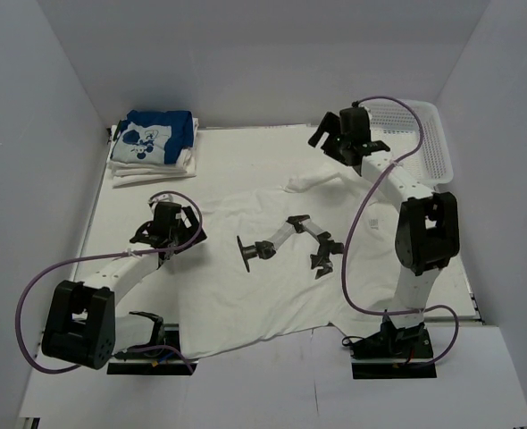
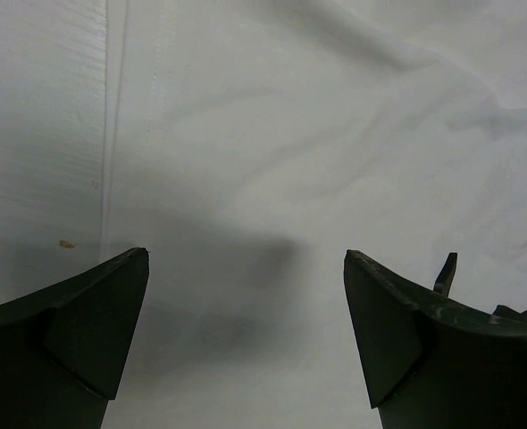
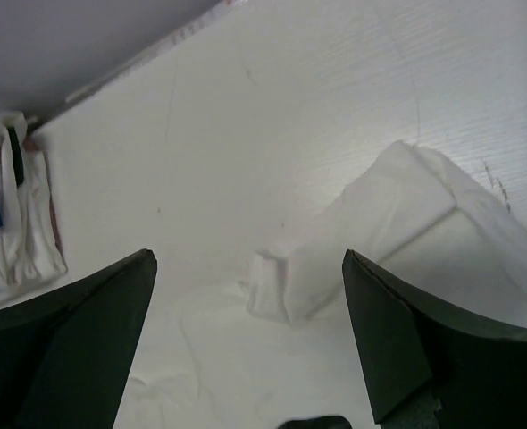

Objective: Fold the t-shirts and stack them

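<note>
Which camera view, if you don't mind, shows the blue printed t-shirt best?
The top external view: the blue t-shirt lies visible, print up, atop the white stack. The right wrist view catches only a blue sliver at its left edge; the left wrist view shows none of it.

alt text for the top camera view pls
A white t-shirt lies spread across the table, with the left gripper and right gripper both open and empty. A folded stack topped by a blue t-shirt sits back left, a white mesh basket back right.
</note>
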`<state>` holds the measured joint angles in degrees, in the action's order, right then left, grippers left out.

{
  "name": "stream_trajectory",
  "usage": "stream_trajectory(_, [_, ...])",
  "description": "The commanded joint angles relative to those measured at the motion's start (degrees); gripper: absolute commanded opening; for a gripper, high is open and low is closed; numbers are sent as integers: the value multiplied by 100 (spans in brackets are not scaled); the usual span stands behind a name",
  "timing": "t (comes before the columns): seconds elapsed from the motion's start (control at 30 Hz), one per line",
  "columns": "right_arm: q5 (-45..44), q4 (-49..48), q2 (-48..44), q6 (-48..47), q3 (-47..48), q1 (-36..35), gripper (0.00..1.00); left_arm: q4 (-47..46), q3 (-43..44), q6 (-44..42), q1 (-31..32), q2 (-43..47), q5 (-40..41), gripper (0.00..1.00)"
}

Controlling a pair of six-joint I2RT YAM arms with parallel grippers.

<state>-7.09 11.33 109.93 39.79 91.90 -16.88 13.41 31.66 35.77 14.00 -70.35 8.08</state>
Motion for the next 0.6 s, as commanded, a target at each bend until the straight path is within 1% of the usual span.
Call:
stream_trajectory(0.0, [454, -175, -560, -892, -861, -104, 90, 30, 208, -79, 24, 197, 80, 100])
stream_trajectory(0.03, [420, -158, -778, -964, -997, -131, 90, 30, 209, -79, 24, 197, 80, 100])
stream_trajectory(0.1, [419, -44, -833, -1166, -1391, -148, 90, 30, 271, -79, 24, 197, 80, 100])
stream_trajectory(0.17, [375, -26, -711, -1412, -1508, -218, 90, 30, 340, -79, 24, 197, 132, 100])
stream_trajectory(0.23, [506, 44, -491, -1456, -1508, -271, 90, 30, 341, -79, 24, 197, 133, 100])
stream_trajectory(0.3, [595, -95, -262, -1702, -1456, -377, 90, 30, 394, -79, 24, 197, 133, 100])
stream_trajectory(0.4, [630, -298, 194, -2062, -1210, -491, 90, 30, 394, -79, 24, 197, 133, 100])
stream_trajectory(0.43, [648, -281, 422, -2115, -844, -500, 90, 30, 394, -79, 24, 136, 133, 100])
stream_trajectory(0.5, [648, -141, 783, -2238, -534, -526, 90, 30, 394, -79, 24, -5, 133, 100])
stream_trajectory(0.57, [657, 26, 1292, -2221, 106, -422, 90, 30, 394, -79, 24, -189, 81, 100])
